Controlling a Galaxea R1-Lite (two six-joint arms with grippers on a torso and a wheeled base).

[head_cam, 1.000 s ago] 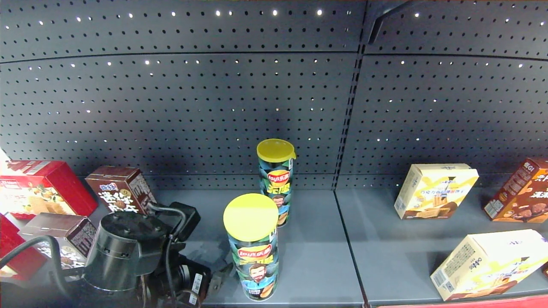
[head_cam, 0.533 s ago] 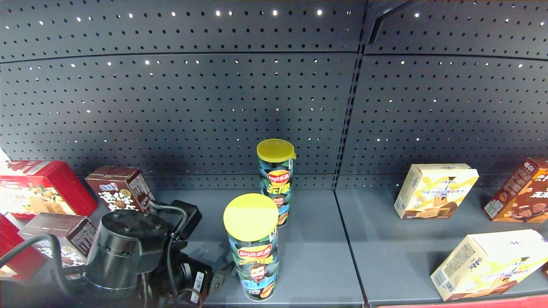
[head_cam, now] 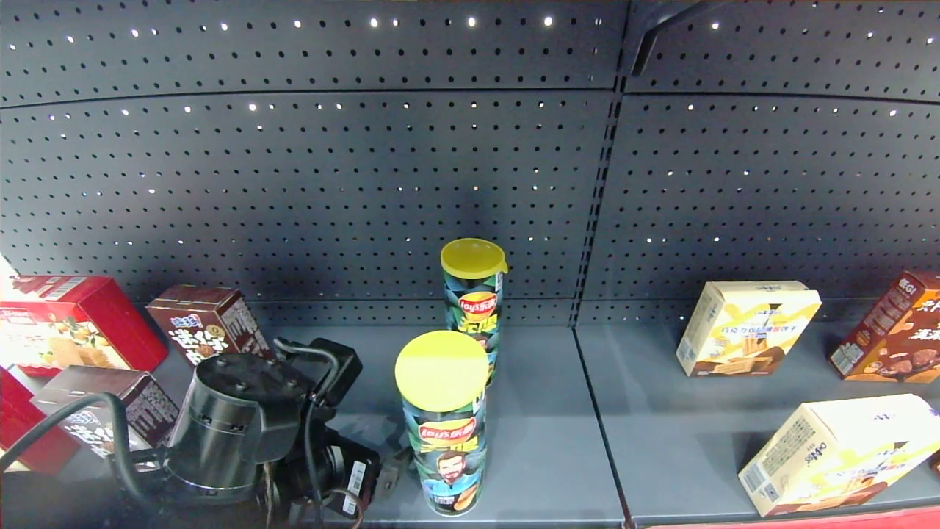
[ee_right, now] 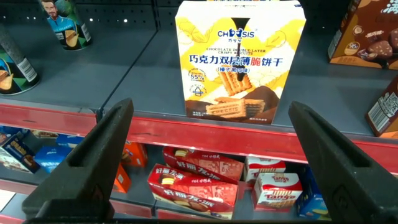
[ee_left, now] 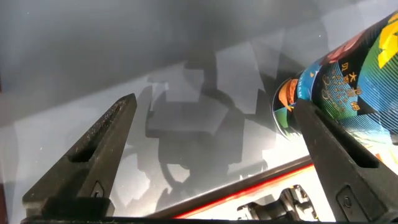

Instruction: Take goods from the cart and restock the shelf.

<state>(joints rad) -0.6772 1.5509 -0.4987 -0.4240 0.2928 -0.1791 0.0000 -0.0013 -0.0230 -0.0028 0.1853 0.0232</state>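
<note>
Two chip cans with yellow lids stand upright on the grey shelf (head_cam: 540, 433). The front can (head_cam: 443, 430) is near the shelf's front edge, and the back can (head_cam: 474, 305) stands behind it by the pegboard wall. My left gripper (head_cam: 389, 472) sits low at the front can's left side. In the left wrist view the left gripper (ee_left: 212, 106) is open with only bare shelf between its fingers, and the front can (ee_left: 348, 81) lies just past one finger (ee_left: 329, 155). My right gripper (ee_right: 210, 107) is open in front of the shelf edge, facing a yellow biscuit box (ee_right: 239, 62).
Red and brown boxes (head_cam: 209, 323) crowd the shelf's left end. Yellow boxes (head_cam: 749, 327) (head_cam: 837, 452) and a brown-orange box (head_cam: 892, 338) lie on the right bay, past the seam between shelf boards. A lower shelf holds red packs (ee_right: 205, 180).
My left arm has shifted a little to the right, and the front can has slid slightly right with it. The back can and the boxes have stayed put.
</note>
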